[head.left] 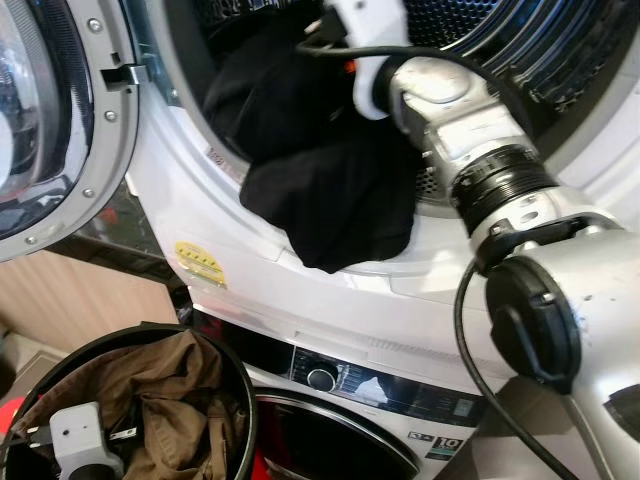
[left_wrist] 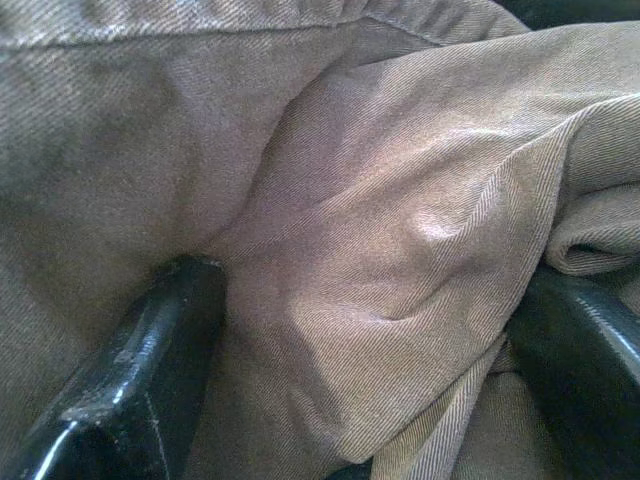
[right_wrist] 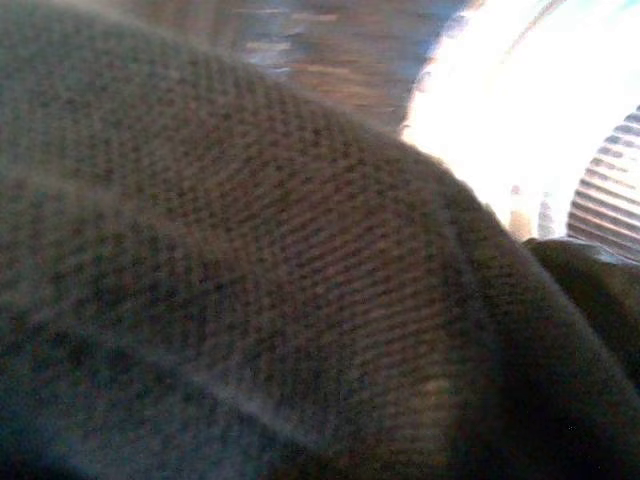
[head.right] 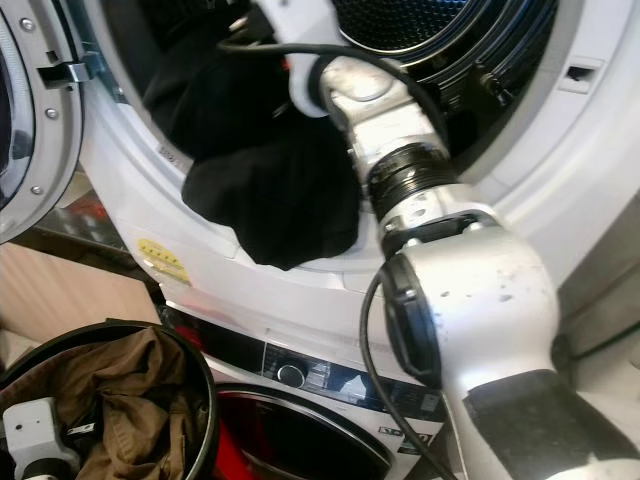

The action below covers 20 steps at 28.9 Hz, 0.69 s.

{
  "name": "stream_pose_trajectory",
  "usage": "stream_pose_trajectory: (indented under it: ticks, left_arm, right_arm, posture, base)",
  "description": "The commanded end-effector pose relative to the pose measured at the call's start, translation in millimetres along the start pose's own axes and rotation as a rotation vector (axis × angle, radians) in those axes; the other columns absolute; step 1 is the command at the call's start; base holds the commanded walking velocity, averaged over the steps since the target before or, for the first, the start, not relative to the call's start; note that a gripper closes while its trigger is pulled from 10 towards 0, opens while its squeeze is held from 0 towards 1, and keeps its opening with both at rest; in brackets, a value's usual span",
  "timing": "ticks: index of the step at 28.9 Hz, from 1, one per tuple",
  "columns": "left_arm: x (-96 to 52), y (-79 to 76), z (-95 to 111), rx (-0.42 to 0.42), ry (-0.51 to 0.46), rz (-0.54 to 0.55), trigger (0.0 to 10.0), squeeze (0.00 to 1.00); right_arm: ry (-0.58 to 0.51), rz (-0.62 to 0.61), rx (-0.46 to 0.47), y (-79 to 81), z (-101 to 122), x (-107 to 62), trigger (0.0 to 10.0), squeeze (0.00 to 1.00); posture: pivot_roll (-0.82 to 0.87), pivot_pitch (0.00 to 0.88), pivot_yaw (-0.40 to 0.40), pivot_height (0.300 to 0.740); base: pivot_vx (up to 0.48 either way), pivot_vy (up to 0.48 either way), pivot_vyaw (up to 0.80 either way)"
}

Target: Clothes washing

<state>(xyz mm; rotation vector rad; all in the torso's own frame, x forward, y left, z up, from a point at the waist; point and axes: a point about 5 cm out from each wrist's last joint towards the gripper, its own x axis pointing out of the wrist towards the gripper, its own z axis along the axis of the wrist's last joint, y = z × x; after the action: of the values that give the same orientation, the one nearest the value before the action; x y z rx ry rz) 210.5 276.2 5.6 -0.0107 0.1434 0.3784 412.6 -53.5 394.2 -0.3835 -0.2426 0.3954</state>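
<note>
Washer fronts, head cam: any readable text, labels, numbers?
"10": badge on the lower machine's control panel; smaller print beside it is too blurred to read.
Yellow sticker on the upper machine's front: printed marks, too small to read.
Small label on the door rim: unreadable.
Nothing else legible.

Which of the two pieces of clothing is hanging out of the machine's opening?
The black garment, draped over the rim of the upper drum. The brown garment lies bundled in the black basket on the floor instead.
</note>
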Motion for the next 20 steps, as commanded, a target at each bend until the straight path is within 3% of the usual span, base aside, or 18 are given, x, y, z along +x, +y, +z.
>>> stream_pose_trajectory:
  ticks: [1,2,3,4,5,6,8,9,12,16,20]
  left_arm:
    - [-8.1,0.5,-15,-0.001,0.082,0.001,10.0,0.00]
    - [-7.8,0.4,-14,-0.002,0.080,0.001,10.0,0.00]
    - [-7.3,0.3,-14,-0.003,0.077,0.001,10.0,0.00]
    - [-7.3,0.3,-14,-0.003,0.077,0.001,10.0,0.00]
    - [-6.7,-0.2,-13,-0.005,0.073,0.001,10.0,0.00]
    - [-6.4,-0.4,-12,-0.005,0.072,0.000,10.0,0.00]
    - [-6.3,-1.0,-12,-0.005,0.073,-0.001,10.0,0.00]
    - [-6.4,-1.0,-12,-0.005,0.073,-0.002,10.0,0.00]
    - [-6.6,-0.8,-12,-0.005,0.072,-0.002,10.0,0.00]
    - [-7.0,-1.3,-13,-0.002,0.077,-0.010,10.0,0.00]
    - [-7.3,-2.3,-13,-0.003,0.079,-0.017,10.0,0.00]
  right_arm:
    - [0.019,-0.162,0.047,-27.3,-2,-6.5,10.0,0.00]
    - [0.020,-0.136,0.087,-25.3,-4,-6.1,10.0,0.00]
    - [-0.016,0.000,0.130,-12.0,2,-3.4,10.0,0.00]
    - [-0.016,0.000,0.130,-12.0,2,-3.4,10.0,0.00]
    - [-0.098,0.253,0.118,10.7,16,-2.1,10.0,0.00]
    - [-0.080,0.153,0.144,0.8,13,-2.3,10.0,0.00]
    - [0.001,-0.177,0.130,-33.8,-3,-8.6,10.0,0.00]
    - [0.031,-0.263,0.127,-43.8,-11,-12.0,10.0,0.00]
    - [0.048,-0.267,0.134,-45.3,-17,-13.0,10.0,0.00]
    - [0.026,-0.010,0.108,-11.3,-21,-4.5,10.0,0.00]
    - [0.023,0.052,0.066,-2.4,-25,-3.4,10.0,0.00]
  posture:
    - [0.06,0.020,-0.035,0.740]
    - [0.06,0.020,-0.035,0.740]
    - [0.06,0.025,-0.033,0.740]
    - [0.06,0.025,-0.033,0.740]
    - [0.06,0.033,-0.028,0.740]
    - [0.05,0.031,-0.025,0.740]
    - [0.06,0.026,-0.032,0.740]
    - [0.06,0.025,-0.033,0.740]
    - [0.06,0.027,-0.032,0.740]
    - [0.05,0.037,-0.022,0.740]
    - [0.05,0.039,-0.017,0.740]
  base:
    - [0.000,0.000,0.00]
    - [0.000,0.000,0.00]
    - [0.000,0.000,0.00]
    - [0.000,0.000,0.00]
    - [0.000,0.000,0.00]
    - [0.000,0.000,0.00]
    - [0.000,0.000,0.00]
    - [0.000,0.000,0.00]
    - [0.000,0.000,0.00]
    - [0.000,0.000,0.00]
    - [0.000,0.000,0.00]
